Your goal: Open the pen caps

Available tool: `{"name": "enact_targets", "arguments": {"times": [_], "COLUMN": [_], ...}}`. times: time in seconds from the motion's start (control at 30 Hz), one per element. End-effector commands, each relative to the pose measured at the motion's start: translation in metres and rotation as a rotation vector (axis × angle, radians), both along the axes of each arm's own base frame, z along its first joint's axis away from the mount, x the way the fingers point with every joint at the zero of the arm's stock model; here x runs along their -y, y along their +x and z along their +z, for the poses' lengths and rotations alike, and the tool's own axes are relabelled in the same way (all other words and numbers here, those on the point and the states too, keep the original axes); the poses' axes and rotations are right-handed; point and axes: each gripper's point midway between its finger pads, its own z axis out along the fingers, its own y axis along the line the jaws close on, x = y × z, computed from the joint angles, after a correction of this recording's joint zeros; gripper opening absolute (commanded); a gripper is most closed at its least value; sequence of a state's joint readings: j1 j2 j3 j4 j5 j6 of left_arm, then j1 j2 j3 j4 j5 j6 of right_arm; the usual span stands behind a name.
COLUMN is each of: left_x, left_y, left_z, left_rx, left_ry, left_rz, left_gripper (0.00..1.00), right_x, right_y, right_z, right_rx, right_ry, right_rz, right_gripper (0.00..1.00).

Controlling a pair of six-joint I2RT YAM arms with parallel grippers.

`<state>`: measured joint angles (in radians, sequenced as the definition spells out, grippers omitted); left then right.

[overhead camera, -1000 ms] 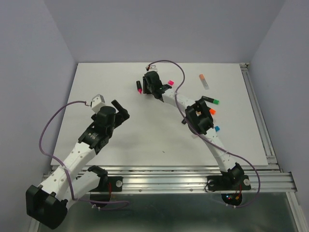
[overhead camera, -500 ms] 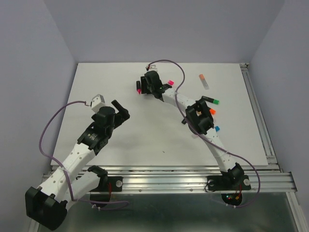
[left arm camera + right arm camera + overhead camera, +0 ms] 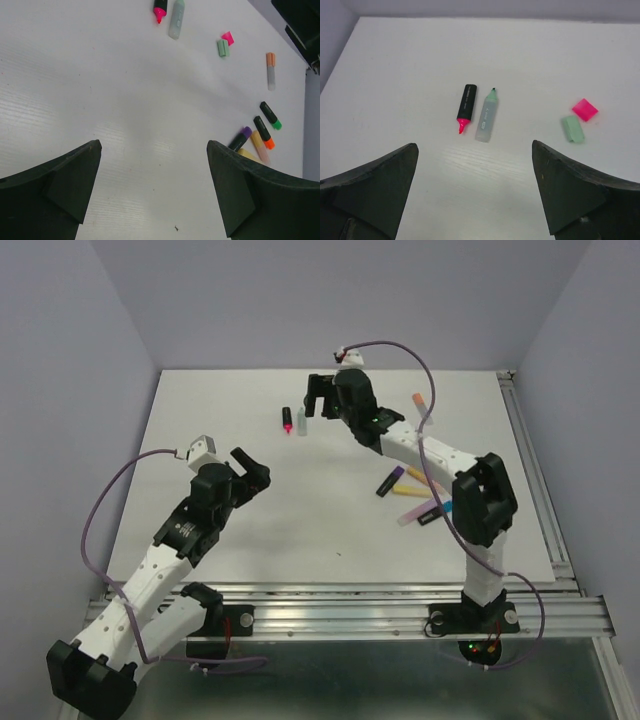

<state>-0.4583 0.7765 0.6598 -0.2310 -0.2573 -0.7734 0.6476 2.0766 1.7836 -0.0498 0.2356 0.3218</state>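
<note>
Caps, two loose: one small bright pink plastic cap and one stubby pale green plastic cap lie just beside each other on the white tabletop, toward its far side, each off its pen. To their left in the right wrist view lie two uncapped pens, side by side and nearly parallel: a short black-barrelled highlighter with a bare pink tip and a pale green translucent highlighter with a bare green tip. Neither pen touches a cap.

Capped pens lie farther right. A clear-barrelled pen with an orange cap lies alone. Nearer the arms sits a loose group: a black pen with a green cap, a black pen with an orange cap, a black pen with a purple cap and a peach pastel pen.

The right pincer hangs above the two uncapped pens, spread wide, gripping nothing. The left pincer is over bare tabletop on the left, well apart from all pens, likewise spread wide and empty.
</note>
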Motion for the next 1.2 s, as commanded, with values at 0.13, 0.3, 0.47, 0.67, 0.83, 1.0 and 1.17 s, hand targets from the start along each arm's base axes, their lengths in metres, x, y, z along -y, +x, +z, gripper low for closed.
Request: {"name": "enact_targets", "arguments": {"times": [0.13, 0.3, 0.47, 0.67, 0.83, 1.0, 1.17], "left_x": [0.003, 0.002, 0.001, 0.004, 0.006, 0.006, 0.005], "left_y": [-0.001, 0.000, 0.002, 0.001, 0.000, 0.000, 0.000], "left_z": [0.020, 0.018, 0.016, 0.014, 0.013, 0.012, 0.010], "left_rx": [0.047, 0.046, 0.048, 0.047, 0.053, 0.055, 0.050], "left_ry": [-0.024, -0.014, -0.007, -0.013, -0.027, -0.027, -0.022], "left_rz": [-0.012, -0.010, -0.003, -0.017, -0.029, -0.028, -0.024], "left_gripper": [0.99, 0.99, 0.99, 0.99, 0.99, 0.99, 0.99], "right_x": [0.128, 0.176, 0.205, 0.210, 0.217, 0.214, 0.219], "right_y": [-0.077, -0.113, -0.124, -0.120, -0.110, -0.096, -0.093], "right_z": [-0.018, -0.062, -0.087, -0.120, -0.133, -0.147, -0.160], "right_rx": [0.044, -0.134, -0.216, -0.322, -0.329, -0.346, -0.370], "right_ry": [0.073, -0.045, -0.125, -0.156, -0.144, -0.108, -0.119], "right_rz": [-0.401, -0.595, -0.756, -0.790, -0.812, -0.768, -0.776], "right_gripper": [1.00, 1.00, 1.00, 1.00, 0.99, 0.91, 0.79]}}
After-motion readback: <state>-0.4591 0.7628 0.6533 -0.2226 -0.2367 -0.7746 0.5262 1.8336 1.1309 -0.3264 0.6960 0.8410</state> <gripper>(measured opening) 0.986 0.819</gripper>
